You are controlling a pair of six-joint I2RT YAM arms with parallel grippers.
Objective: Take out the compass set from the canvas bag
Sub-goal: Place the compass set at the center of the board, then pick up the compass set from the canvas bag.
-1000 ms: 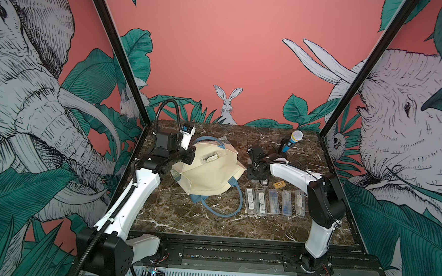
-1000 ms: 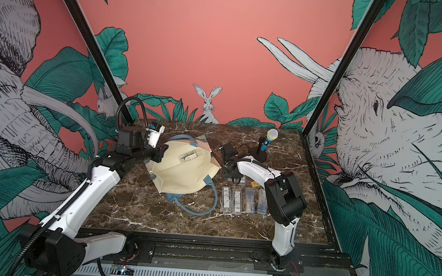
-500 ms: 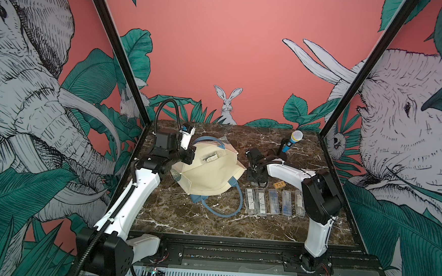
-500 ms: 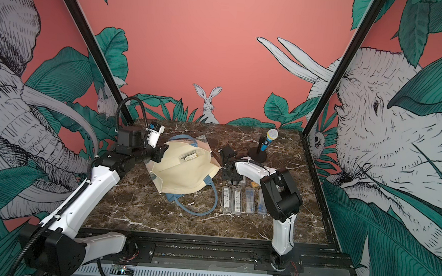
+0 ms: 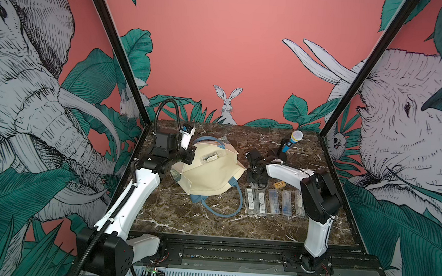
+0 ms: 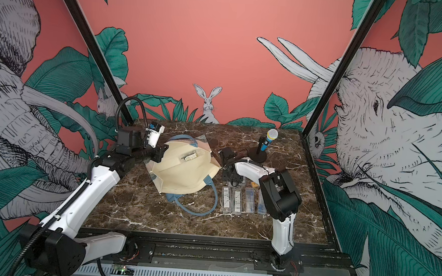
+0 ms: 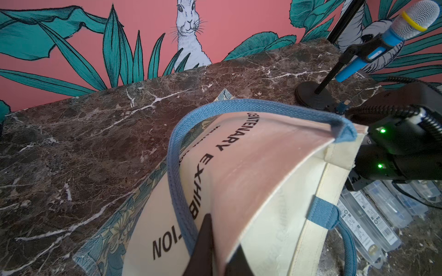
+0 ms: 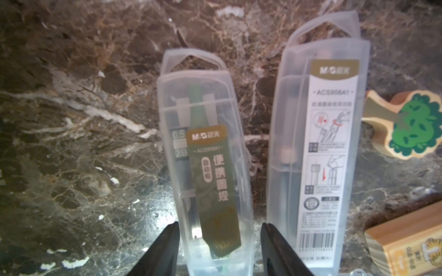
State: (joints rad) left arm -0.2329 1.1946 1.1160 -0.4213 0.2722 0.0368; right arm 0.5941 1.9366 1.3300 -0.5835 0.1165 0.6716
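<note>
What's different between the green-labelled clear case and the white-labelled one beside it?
The green-labelled case shows its front, a compass visible inside; the white-labelled case shows instructions and a barcode. The green-labelled case lies between the fingers of the right gripper; the white-labelled case lies outside them. Both are clear plastic with hanging tabs, flat on the marble table.

Print on canvas bag [image 7: 251, 167]: "CENTENARY EXHIBI…ION". Compass set [image 8: 205, 167] label: "M&G", "0.5", "2B". Second case [image 8: 318, 167]: "M&G", "ACS908A1", barcode.
</note>
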